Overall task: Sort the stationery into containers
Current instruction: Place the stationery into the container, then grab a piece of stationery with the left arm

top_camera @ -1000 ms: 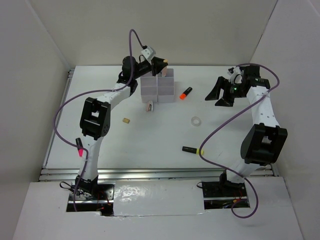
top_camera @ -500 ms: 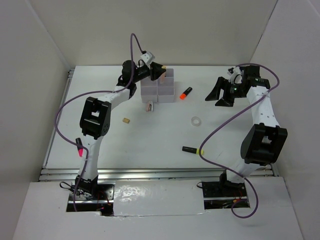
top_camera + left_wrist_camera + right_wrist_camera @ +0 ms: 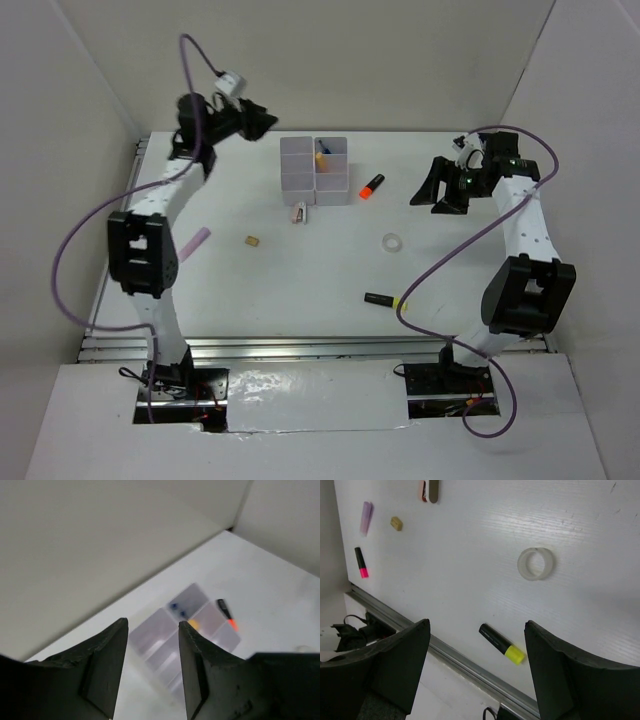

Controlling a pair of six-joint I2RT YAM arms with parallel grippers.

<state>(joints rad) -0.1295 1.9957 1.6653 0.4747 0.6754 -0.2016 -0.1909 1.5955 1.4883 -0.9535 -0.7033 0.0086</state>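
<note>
The white bin cluster (image 3: pixel 300 178) stands at the back centre; one back bin holds something blue and the bin in front of it a yellow-orange item. My left gripper (image 3: pixel 262 120) is open and empty, raised to the far left of the bins; its wrist view (image 3: pixel 152 625) shows the bins (image 3: pixel 160 640) below, between its fingers. An orange-and-black highlighter (image 3: pixel 371 185) lies right of the bins. My right gripper (image 3: pixel 440 186) is open and empty, high at the right. Its wrist view (image 3: pixel 476 625) shows the tape ring (image 3: pixel 535 563) and yellow-and-black highlighter (image 3: pixel 501 643).
On the table lie a tan eraser (image 3: pixel 253 241), a pale pink marker (image 3: pixel 195 241), a pink-and-grey item (image 3: pixel 299 212) in front of the bins, the tape ring (image 3: pixel 393 243) and the yellow highlighter (image 3: pixel 385 299). A black-and-pink highlighter (image 3: pixel 360 562) lies near the front left edge.
My left arm has swung from above the bins up and away to the far left. The pale pink marker on the left of the table has come into sight. The right arm has hardly moved.
</note>
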